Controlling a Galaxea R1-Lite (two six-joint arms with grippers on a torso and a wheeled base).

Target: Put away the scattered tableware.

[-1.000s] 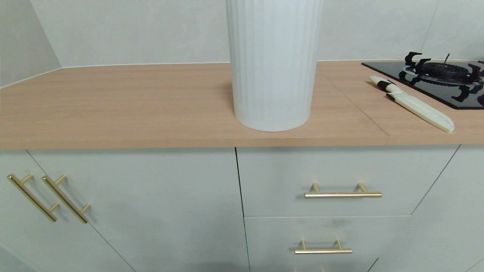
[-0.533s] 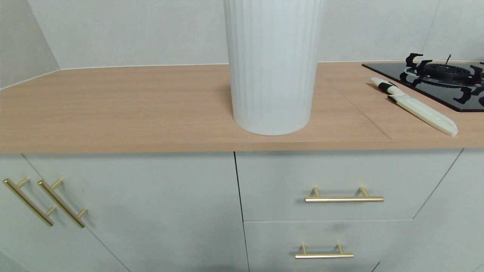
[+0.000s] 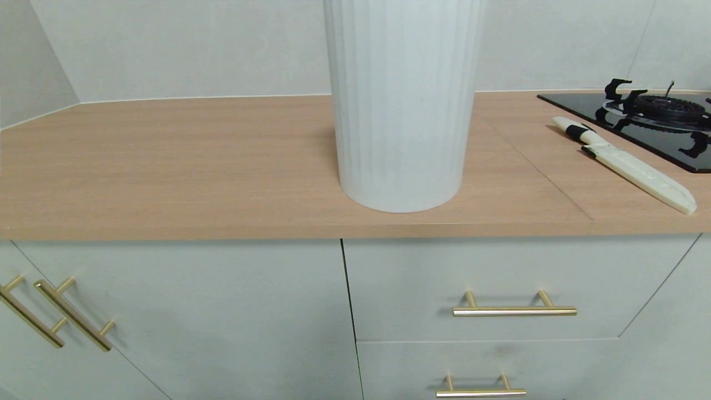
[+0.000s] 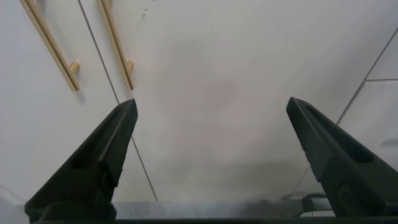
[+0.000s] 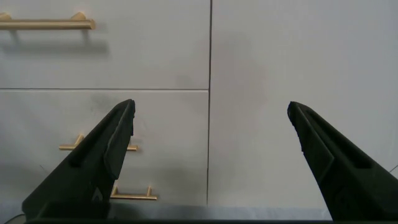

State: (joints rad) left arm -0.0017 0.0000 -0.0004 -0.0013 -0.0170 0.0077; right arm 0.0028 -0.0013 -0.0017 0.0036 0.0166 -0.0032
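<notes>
The knife [image 3: 625,164] lies on the counter [image 3: 166,166] to my right, between the tub [image 3: 401,111] and the hob [image 3: 655,111]. Its long axis runs diagonally, handle toward the wall, tip toward the front edge and right. My left gripper [image 4: 211,155] and right gripper [image 5: 211,155] gape wide, empty, facing cabinet fronts [image 4: 217,74] below counter level. I judge the right arm nearer.

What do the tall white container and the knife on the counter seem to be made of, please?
The tall white container: probably plastic or ceramic; matte, vertically ribbed wall. The knife: cream blade and handle with a black band, dull rather than metallic, likely ceramic or plastic.
</notes>
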